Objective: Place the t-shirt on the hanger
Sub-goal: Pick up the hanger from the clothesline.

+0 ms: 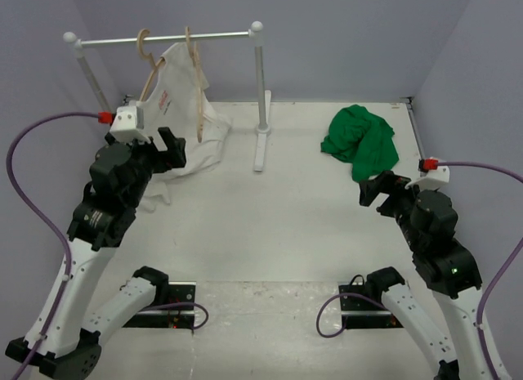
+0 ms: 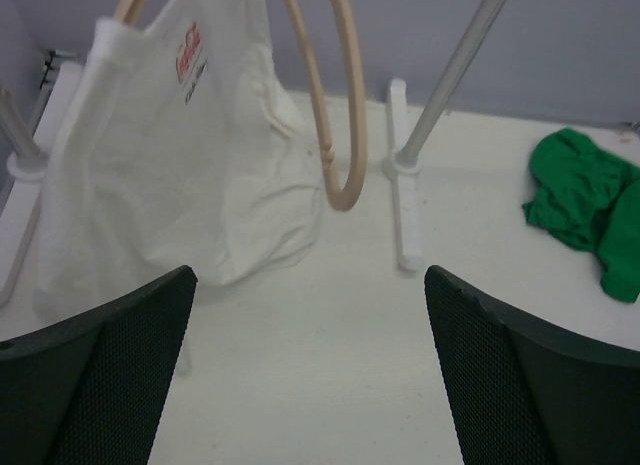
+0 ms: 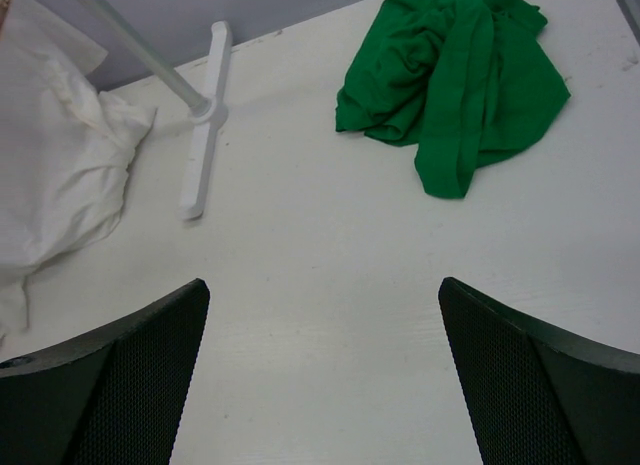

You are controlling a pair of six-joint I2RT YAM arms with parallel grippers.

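For your next move the key thing is that the t-shirt (image 1: 359,141) lies just beyond the right gripper (image 1: 381,189), toward the far side of the surface (image 1: 270,233), near but not touching. The right gripper is wide open w/ nothing btwn its jaws. In its wrist view the shirt sits above and right of the gap, so you'd prob. go fwd w/ a small shift right to line up. The shirt's a crumpled heap w/ no clean long axis, but one folded lobe trails back toward the right gripper and looks like the closest bit to pinch. You can't tell where collar or sleeves are in the bunch. The left gripper (image 1: 169,147) is also open and empty, well apart from the shirt, w/ the rack (image 1: 261,86) post and foot btwn them, so the right arm is clearly nearer for the pick. The left arm's side has the hanger (image 1: 197,86). It hangs off the rack's rod just ahead of and above the left gripper, bow running mostly downward, right beside the white t-shirt (image 1: 184,127). Whether it touches that cloth, can't tell. So the shirt's on the right and the hanger's on the left, well apart, and the cloth has to cross the surface.
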